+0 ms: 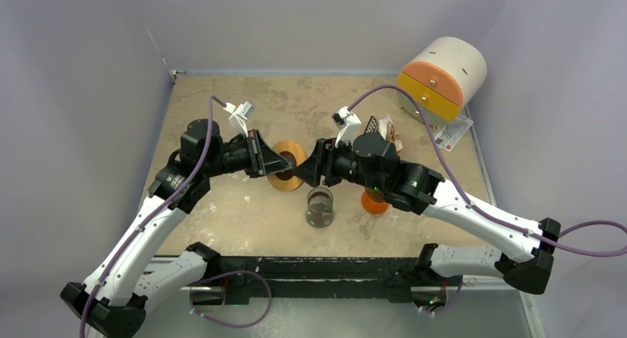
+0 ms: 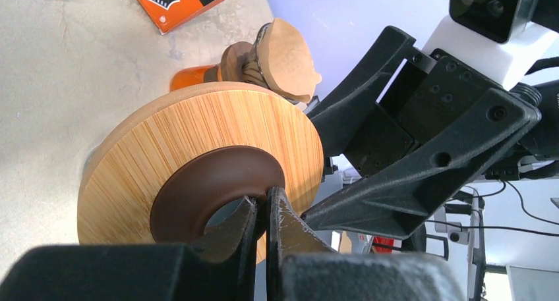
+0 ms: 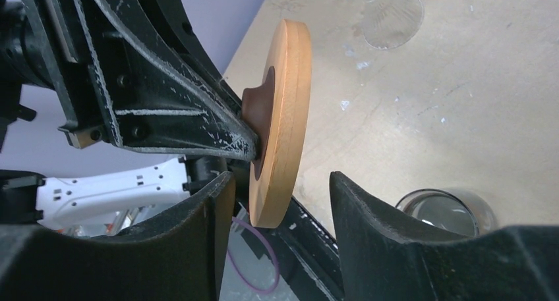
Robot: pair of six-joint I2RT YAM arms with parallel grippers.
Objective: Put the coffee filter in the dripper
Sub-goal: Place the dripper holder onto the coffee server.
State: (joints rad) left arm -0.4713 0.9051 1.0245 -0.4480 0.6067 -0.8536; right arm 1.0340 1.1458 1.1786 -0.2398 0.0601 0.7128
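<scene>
My left gripper (image 1: 290, 160) (image 2: 264, 202) is shut on the brown inner ring (image 2: 211, 182) of the dripper's round wooden disc (image 1: 285, 177) (image 2: 198, 136) and holds it on edge above the table. My right gripper (image 1: 309, 168) (image 3: 280, 179) is open, its jaws on either side of the disc's rim (image 3: 283, 116), not touching it. A tan paper coffee filter (image 2: 285, 54) sits in an orange holder (image 2: 191, 77) (image 1: 375, 203) to the right of the disc, partly hidden under my right arm in the top view.
A small glass cup (image 1: 319, 207) (image 3: 448, 212) stands on the table just in front of both grippers. An orange filter box (image 2: 181, 1) lies farther back. A white cylinder with an orange and yellow front (image 1: 442, 75) sits at the back right corner.
</scene>
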